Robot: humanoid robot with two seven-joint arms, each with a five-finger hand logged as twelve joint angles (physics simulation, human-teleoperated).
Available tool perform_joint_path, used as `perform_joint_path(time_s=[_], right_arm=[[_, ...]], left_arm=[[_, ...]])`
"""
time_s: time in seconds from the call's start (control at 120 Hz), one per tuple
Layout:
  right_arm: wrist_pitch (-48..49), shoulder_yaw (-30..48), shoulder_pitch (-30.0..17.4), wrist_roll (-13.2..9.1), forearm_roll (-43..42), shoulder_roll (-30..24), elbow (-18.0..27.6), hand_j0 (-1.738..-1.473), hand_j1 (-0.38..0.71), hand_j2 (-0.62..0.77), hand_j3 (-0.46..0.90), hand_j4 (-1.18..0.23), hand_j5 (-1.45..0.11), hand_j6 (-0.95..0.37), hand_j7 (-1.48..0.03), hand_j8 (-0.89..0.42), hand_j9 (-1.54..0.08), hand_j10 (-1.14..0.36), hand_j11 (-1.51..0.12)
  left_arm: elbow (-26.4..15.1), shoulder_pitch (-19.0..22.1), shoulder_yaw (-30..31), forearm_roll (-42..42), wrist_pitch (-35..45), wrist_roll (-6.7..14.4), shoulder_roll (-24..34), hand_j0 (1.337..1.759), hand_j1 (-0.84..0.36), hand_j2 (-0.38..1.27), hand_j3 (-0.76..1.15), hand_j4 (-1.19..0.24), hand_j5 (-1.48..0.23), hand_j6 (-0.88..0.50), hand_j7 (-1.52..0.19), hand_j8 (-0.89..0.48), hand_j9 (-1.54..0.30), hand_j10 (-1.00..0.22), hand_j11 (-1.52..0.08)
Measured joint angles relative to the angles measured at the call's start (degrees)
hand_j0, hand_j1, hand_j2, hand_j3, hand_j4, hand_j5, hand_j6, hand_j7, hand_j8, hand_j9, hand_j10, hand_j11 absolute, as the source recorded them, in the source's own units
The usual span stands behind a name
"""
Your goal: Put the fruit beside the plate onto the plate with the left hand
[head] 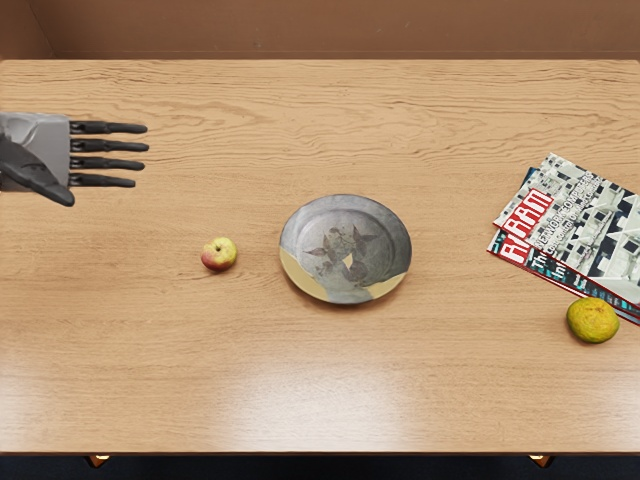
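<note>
Red-yellow apple (219, 254): mid-tabletop, just beside plate (400, 224), left-edge side | judged light, firm, smooth, apt to roll; you should grip its flanks | left hand (72, 155): fingers (115, 146) spread, empty, at left edge

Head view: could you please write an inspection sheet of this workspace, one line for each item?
Surface: wooden table, with light glare near the front.
Job's things: apple lies left of the plate, apart from it; nothing is on the plate.
Clutter: magazines at the right edge; yellow-green fruit beside them, far from the plate.
Hands: left hand at the left edge, fingers spread, holding nothing; right hand not in view.
Cables: nothing seen.
Surroundings: brown wall behind the table.
</note>
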Motion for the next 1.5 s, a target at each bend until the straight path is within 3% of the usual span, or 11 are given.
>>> perform_joint_path(time_s=[0.142,0.225,0.442,0.592,0.692,0.825,0.983,1.083,1.317,1.5], right_arm=[[0.0,-0.3,0.2,-0.2,-0.1,0.0,0.0,-1.658,-0.35,0.0,0.0,0.0,0.0,0.0,0.0,0.0,0.0,0.0,0.0],[0.0,-0.4,0.3,-0.2,-0.2,0.0,0.0,-1.658,-0.35,0.0,0.0,0.0,0.0,0.0,0.0,0.0,0.0,0.0,0.0],[0.0,-0.4,0.4,-0.3,-0.3,0.0,0.0,-1.658,-0.35,0.0,0.0,0.0,0.0,0.0,0.0,0.0,0.0,0.0,0.0],[0.0,-0.4,0.7,-0.3,-0.2,0.0,0.0,-1.658,-0.35,0.0,0.0,0.0,0.0,0.0,0.0,0.0,0.0,0.0,0.0],[0.0,-0.3,0.8,-0.2,-0.2,0.0,0.0,-1.658,-0.35,0.0,0.0,0.0,0.0,0.0,0.0,0.0,0.0,0.0,0.0],[0.0,-0.2,0.9,-0.2,-0.1,0.0,0.0,-1.658,-0.35,0.0,0.0,0.0,0.0,0.0,0.0,0.0,0.0,0.0,0.0],[0.0,0.0,0.9,-0.1,-0.1,0.0,0.0,-1.658,-0.35,0.0,0.0,0.0,0.0,0.0,0.0,0.0,0.0,0.0,0.0],[0.0,-0.1,0.9,-0.1,-0.1,0.0,0.0,-1.658,-0.35,0.0,0.0,0.0,0.0,0.0,0.0,0.0,0.0,0.0,0.0],[0.0,-0.3,1.1,0.0,-0.1,0.0,0.0,-1.658,-0.35,0.0,0.0,0.0,0.0,0.0,0.0,0.0,0.0,0.0,0.0],[0.0,-0.5,1.2,0.0,-0.1,0.0,0.0,-1.658,-0.35,0.0,0.0,0.0,0.0,0.0,0.0,0.0,0.0,0.0,0.0]], left_arm=[[-0.9,-0.2,0.0,0.1,0.0,0.0,0.0,1.658,0.33,0.0,0.0,-0.01,-0.02,-0.01,-0.02,-0.01,-0.02,-0.02,-0.02],[-1.1,-3.3,-0.1,3.8,0.0,0.0,0.0,1.658,0.33,0.0,0.0,-0.01,-0.02,-0.01,-0.02,-0.01,-0.02,-0.01,-0.02],[-2.0,-3.6,-3.7,32.6,0.3,0.0,-6.4,1.658,0.29,0.01,0.0,-0.05,-0.06,-0.05,-0.06,-0.05,-0.06,-0.05,-0.06],[-9.2,-0.5,-3.9,55.4,12.2,0.0,-9.1,1.658,0.28,0.01,0.0,-0.06,-0.08,-0.06,-0.08,-0.06,-0.08,-0.06,-0.08],[-11.6,0.2,-3.6,63.6,18.5,0.0,-10.2,1.658,0.28,0.01,0.0,-0.07,-0.08,-0.07,-0.08,-0.07,-0.08,-0.07,-0.08],[-12.7,1.2,-2.9,68.1,22.1,-0.3,-11.6,1.658,0.28,0.01,0.0,-0.06,-0.08,-0.06,-0.08,-0.06,-0.08,-0.06,-0.08],[-14.7,3.6,-2.6,70.8,23.1,-8.5,-12.4,1.658,0.29,0.01,0.0,-0.06,-0.07,-0.06,-0.07,-0.06,-0.07,-0.06,-0.07],[-16.7,4.1,-2.5,71.2,22.3,-11.3,-13.4,1.658,0.29,0.01,0.0,-0.05,-0.06,-0.06,-0.06,-0.06,-0.06,-0.05,-0.06],[-18.8,7.5,-2.5,71.3,21.1,-12.5,-15.7,1.658,0.29,0.01,0.0,-0.05,-0.06,-0.05,-0.06,-0.05,-0.06,-0.05,-0.06],[-15.6,9.0,-1.6,74.2,23.0,-12.4,-19.9,1.658,0.28,0.01,0.0,-0.06,-0.08,-0.07,-0.08,-0.07,-0.08,-0.06,-0.08]])
